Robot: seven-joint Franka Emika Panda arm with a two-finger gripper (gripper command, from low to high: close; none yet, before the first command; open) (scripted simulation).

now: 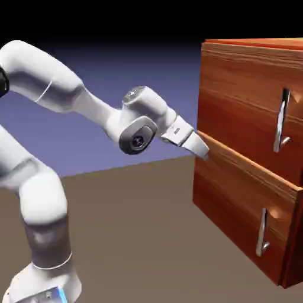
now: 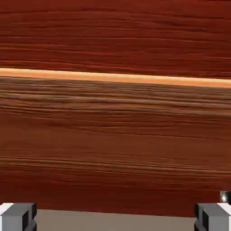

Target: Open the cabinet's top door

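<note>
The cabinet point(image 1: 237, 195) is a reddish-brown wood-grain box at the exterior view's right. Its top door point(image 1: 242, 100) carries a slim silver vertical handle point(image 1: 283, 121) near the right edge. My gripper point(image 1: 201, 148) points at the cabinet's front left edge, about level with the seam between the two panels and far left of the handle. In the hand view, wood grain point(image 2: 115, 144) fills the frame, crossed by a bright seam point(image 2: 115, 77). My gripper point(image 2: 115, 219) is open, its fingertips point(image 2: 18, 216) wide apart with nothing between them.
Below the top door sits the shorter lower panel point(image 1: 237, 207) with its own silver handle point(image 1: 262, 232). The brown table point(image 1: 136, 237) stretches between my arm's base and the cabinet. A strip of table point(image 2: 113, 222) shows at the hand view's bottom.
</note>
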